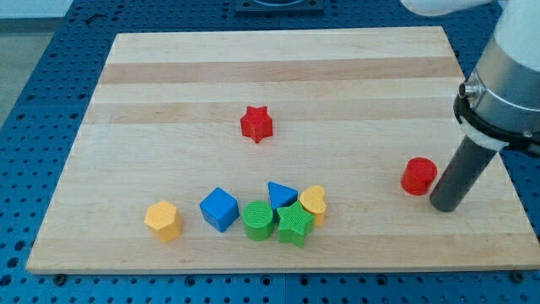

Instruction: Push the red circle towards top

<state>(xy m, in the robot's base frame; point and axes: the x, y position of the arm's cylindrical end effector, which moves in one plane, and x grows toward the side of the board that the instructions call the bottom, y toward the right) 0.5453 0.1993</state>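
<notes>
At view's right, my tip (444, 205) just beside red circle (418, 176); no writing legible.

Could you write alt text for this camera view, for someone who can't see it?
My tip rests just right of the red circle on a wooden board. A red star sits mid-board; yellow, blue and green blocks cluster near the bottom.

Red circle (418, 176) near view's right edge – board toward view's top clear above it, no block in lane. My tip (444, 205) just beside it, lower right. Red star (256, 123) well apart to left, mid-board. Cluster along bottom – yellow hexagon (163, 220), blue cube (219, 209), green cylinder (258, 220), green star (294, 224), blue triangle (281, 195), yellow heart (313, 201) – packed tight, no pass between.
</notes>
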